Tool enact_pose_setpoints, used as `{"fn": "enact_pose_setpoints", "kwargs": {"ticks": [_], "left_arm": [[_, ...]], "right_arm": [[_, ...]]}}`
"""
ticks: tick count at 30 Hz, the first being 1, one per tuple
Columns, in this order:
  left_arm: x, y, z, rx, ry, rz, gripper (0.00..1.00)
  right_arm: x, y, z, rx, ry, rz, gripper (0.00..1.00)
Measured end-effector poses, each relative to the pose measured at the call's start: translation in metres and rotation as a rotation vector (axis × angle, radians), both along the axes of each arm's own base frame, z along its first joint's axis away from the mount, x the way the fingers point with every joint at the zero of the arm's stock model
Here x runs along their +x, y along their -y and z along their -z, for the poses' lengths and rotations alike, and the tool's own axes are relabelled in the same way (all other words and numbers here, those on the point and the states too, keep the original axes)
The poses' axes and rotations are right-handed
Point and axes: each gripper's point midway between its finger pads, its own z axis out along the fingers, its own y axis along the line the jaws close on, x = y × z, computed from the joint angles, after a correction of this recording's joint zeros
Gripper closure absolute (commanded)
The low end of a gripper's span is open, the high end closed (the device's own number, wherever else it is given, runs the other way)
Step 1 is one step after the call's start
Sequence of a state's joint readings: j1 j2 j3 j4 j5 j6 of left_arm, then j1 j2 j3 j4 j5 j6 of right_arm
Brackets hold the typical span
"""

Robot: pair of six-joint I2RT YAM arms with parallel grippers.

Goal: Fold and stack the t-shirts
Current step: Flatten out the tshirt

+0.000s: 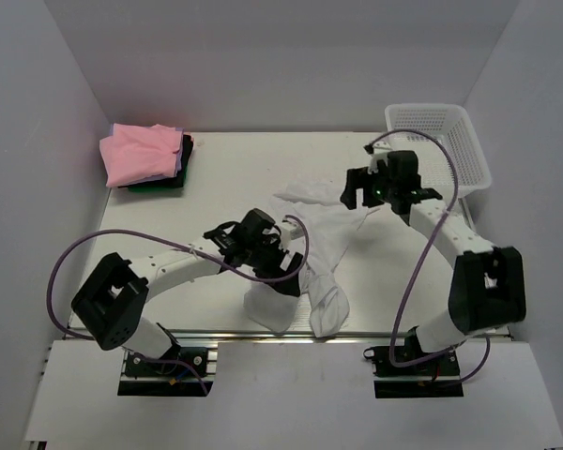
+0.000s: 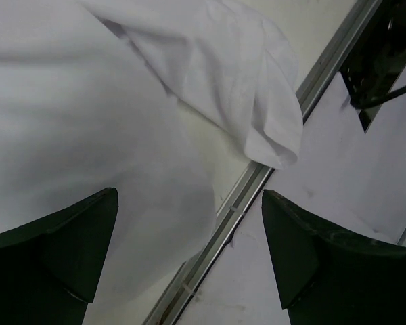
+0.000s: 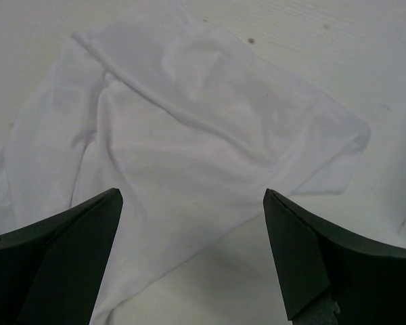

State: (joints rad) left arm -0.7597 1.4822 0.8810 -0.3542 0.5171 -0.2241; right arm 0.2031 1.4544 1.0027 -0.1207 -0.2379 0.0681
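A crumpled white t-shirt (image 1: 333,234) lies mid-table, its lower part reaching the near edge. My left gripper (image 1: 283,272) hovers open over that lower part. In the left wrist view the white t-shirt (image 2: 88,101) fills the upper left, and the left gripper (image 2: 189,203) has nothing between its fingers. My right gripper (image 1: 355,192) is open above the shirt's far right corner. The right wrist view shows the white t-shirt (image 3: 189,135) spread below the right gripper (image 3: 193,200), untouched. A folded pink t-shirt (image 1: 136,153) tops darker folded t-shirts (image 1: 164,180) at the back left.
A white mesh basket (image 1: 450,131) stands at the back right, just behind the right arm. A metal rail (image 1: 263,335) runs along the table's near edge, also seen as the rail (image 2: 257,183) under the left gripper. White walls enclose the table on three sides.
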Motion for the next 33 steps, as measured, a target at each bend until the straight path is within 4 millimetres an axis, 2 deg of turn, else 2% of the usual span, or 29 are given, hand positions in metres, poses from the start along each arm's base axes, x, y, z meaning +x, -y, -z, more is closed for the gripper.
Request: {"fn": "enact_pose_setpoints", "kwargs": {"ticks": [2, 4, 7, 12, 18, 21, 22, 24, 25, 26, 27, 30, 32, 33], "left_arm": [[-0.012, 0.003, 0.003, 0.031, 0.007, 0.035, 0.05], [-0.021, 0.005, 0.009, 0.071, 0.011, 0.056, 0.05], [-0.027, 0.008, 0.026, 0.136, 0.003, 0.069, 0.05], [-0.029, 0.007, 0.049, 0.225, 0.004, 0.053, 0.05], [-0.017, 0.016, 0.051, 0.257, 0.041, 0.014, 0.19], [-0.016, 0.019, 0.055, 0.270, 0.040, 0.007, 0.52], [-0.016, 0.019, 0.057, 0.276, 0.038, 0.005, 0.72], [-0.016, 0.017, 0.061, 0.294, 0.036, -0.002, 0.90], [-0.015, 0.016, 0.062, 0.303, 0.039, -0.005, 1.00], [-0.015, 0.016, 0.062, 0.308, 0.039, -0.010, 1.00], [-0.013, 0.015, 0.062, 0.317, 0.045, -0.018, 1.00], [-0.007, 0.011, 0.059, 0.337, 0.069, -0.054, 1.00], [-0.001, 0.006, 0.052, 0.348, 0.091, -0.101, 1.00], [0.002, 0.004, 0.047, 0.349, 0.108, -0.127, 1.00]], "right_arm": [[0.015, -0.020, 0.004, -0.072, 0.022, -0.092, 0.10], [0.022, -0.035, 0.010, -0.120, 0.031, -0.153, 0.10], [0.037, -0.065, 0.021, -0.187, 0.039, -0.268, 0.10], [0.068, -0.100, 0.035, -0.289, 0.063, -0.384, 0.10], [0.090, -0.122, 0.056, -0.365, 0.053, -0.460, 0.10], [0.088, -0.126, 0.074, -0.387, 0.021, -0.491, 0.11], [0.085, -0.125, 0.080, -0.393, 0.004, -0.499, 0.13], [0.080, -0.126, 0.093, -0.403, -0.027, -0.514, 0.14], [0.078, -0.125, 0.099, -0.408, -0.042, -0.519, 0.20], [0.076, -0.125, 0.104, -0.413, -0.055, -0.524, 0.24], [0.074, -0.125, 0.111, -0.414, -0.075, -0.523, 0.41], [0.073, -0.124, 0.119, -0.419, -0.097, -0.505, 0.73], [0.074, -0.124, 0.121, -0.410, -0.106, -0.474, 0.91], [0.077, -0.125, 0.120, -0.402, -0.100, -0.454, 0.93]]}}
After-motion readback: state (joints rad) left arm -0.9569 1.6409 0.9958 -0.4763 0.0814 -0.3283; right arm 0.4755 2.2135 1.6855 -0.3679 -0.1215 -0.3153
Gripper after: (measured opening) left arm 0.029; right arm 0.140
